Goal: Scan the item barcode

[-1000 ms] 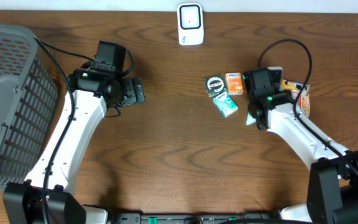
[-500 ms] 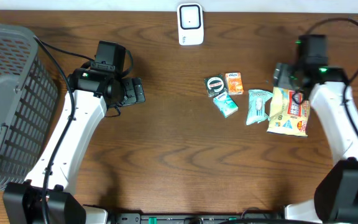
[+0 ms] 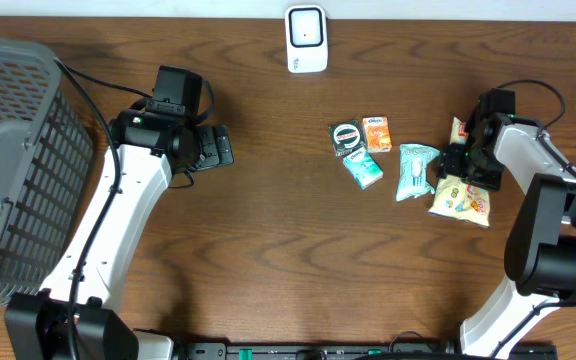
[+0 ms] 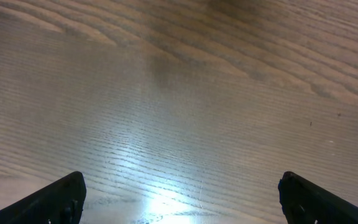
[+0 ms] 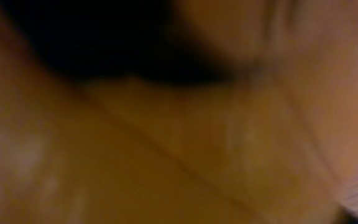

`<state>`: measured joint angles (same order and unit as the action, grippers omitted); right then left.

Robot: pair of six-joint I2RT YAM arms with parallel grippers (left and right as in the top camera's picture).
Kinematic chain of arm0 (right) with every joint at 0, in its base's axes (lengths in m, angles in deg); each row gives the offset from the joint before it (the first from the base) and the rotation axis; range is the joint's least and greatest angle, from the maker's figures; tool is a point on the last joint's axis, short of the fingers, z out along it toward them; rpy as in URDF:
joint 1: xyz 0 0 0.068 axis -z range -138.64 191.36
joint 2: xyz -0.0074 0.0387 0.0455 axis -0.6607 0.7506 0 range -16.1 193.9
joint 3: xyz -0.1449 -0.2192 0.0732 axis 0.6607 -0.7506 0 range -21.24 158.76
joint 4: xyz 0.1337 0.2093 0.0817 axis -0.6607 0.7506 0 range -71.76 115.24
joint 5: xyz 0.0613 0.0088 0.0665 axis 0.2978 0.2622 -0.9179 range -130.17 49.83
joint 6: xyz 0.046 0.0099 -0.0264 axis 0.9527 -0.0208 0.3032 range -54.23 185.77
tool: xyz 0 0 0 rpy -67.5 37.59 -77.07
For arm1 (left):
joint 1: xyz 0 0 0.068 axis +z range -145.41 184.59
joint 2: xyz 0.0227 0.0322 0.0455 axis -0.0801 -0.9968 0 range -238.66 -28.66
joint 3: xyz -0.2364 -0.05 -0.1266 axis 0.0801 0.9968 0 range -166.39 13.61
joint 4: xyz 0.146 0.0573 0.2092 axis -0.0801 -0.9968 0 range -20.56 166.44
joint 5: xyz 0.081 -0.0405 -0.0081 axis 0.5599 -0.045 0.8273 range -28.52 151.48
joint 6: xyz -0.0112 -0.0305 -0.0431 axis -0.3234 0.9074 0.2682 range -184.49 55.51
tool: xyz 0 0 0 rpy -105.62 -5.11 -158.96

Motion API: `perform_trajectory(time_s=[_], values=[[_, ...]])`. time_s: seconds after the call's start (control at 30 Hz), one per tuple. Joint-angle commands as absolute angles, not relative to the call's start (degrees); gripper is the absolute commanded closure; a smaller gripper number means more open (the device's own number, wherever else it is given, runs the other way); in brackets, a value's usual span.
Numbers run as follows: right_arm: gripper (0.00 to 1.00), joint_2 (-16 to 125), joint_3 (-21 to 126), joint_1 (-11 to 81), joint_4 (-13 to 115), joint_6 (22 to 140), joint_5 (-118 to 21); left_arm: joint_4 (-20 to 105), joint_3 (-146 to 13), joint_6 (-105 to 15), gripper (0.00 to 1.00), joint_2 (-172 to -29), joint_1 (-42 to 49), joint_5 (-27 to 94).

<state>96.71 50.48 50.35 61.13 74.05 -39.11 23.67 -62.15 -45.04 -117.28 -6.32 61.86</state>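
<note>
Basket far left, packets right; open tabletop between.

The left arm stretched forward from its base at the near edge, its white link slanting up to a black wrist. Behind the jaws the wrist bent downward, so the left gripper pointed mostly down at the table. Its jaws stood wide apart: in the left wrist view the two dark fingertips sat at opposite lower corners. The right arm reached in from the right to the packets, with the right gripper tipped down and low. Its jaws were hidden from above beneath the wrist, and the right wrist view was a dark blur, so their spacing could not be told.
</note>
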Motion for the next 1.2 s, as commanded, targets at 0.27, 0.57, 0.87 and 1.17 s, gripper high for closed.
perform_trajectory(time_s=[0.27,0.57,0.87,1.17], values=[[0.82,98.16,54.70,50.50,63.64,73.63,-51.15,23.34,-62.46,-45.39,0.02,-117.38,-6.04,62.60],[0.23,94.81,62.11,45.65,73.96,73.61,-30.22,23.34,-62.46,-45.39,0.02,-117.38,-6.04,62.60],[0.23,94.77,64.38,47.31,74.57,75.14,-30.13,23.34,-62.46,-45.39,0.02,-117.38,-6.04,62.60],[0.29,94.79,71.70,57.13,80.78,65.24,-60.53,23.34,-62.46,-45.39,0.02,-117.38,-6.04,62.60]])
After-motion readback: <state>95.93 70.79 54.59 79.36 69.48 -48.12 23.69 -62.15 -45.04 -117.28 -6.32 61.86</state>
